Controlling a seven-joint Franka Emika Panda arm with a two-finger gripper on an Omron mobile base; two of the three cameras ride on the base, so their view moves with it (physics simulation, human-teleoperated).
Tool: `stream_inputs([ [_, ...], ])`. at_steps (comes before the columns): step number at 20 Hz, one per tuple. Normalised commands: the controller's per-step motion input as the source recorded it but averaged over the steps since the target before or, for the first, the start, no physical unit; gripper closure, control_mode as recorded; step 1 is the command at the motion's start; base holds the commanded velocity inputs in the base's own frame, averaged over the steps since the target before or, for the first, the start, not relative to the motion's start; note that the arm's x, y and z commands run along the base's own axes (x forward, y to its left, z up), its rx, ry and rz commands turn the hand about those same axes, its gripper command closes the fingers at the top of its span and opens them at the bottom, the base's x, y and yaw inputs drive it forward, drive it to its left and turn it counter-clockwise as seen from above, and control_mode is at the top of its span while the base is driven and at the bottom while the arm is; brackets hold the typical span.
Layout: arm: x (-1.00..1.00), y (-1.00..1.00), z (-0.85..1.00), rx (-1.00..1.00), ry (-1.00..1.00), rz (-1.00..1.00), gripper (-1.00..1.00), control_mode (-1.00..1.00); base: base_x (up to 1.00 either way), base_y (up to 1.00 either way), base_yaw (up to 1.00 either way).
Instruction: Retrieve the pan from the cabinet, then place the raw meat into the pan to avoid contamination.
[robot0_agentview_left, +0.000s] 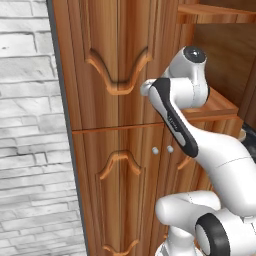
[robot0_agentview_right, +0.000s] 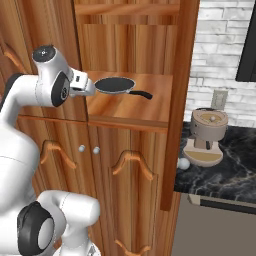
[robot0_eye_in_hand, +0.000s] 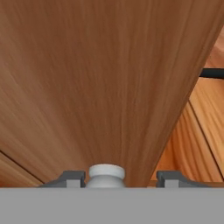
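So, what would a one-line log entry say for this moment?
stage: at cabinet | end effector: open, straddling door knob | pan: on shelf inside, untouched

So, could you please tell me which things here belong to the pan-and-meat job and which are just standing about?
Belongs to the job:
- pan, on the open cabinet shelf
- cabinet
- silver door knob between the gripper tips

Just standing about:
- coffee machine on the dark counter
- brick wall
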Motion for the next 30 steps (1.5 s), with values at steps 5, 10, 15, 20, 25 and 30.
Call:
stream_inputs([
  [5, 0.0, 0.01, 0.0, 0.0, 0.01, -0.03, 1.0, -1.0, 0.0, 0.0, 0.0],
  [10, -0.09, 0.08, 0.0, 0.0, 0.04, -0.1, 1.0, -1.0, 0.0, 0.0, 0.0],
  [15, -0.33, 0.07, 0.0, 0.0, 0.01, -0.11, 1.0, -1.0, 0.0, 0.0, 0.0],
  [20, -0.45, 0.11, 0.0, 0.0, 0.0, -0.11, 1.0, -1.0, 0.0, 0.0, 0.0],
  [25, -0.45, 0.17, -0.04, 0.0, 0.01, -0.11, 1.0, -1.0, 0.0, 0.0, 0.0],
  [30, -0.5, 0.3, -0.21, 0.0, 0.0, -0.11, 1.0, -1.0, 0.0, 0.0, 0.0],
])
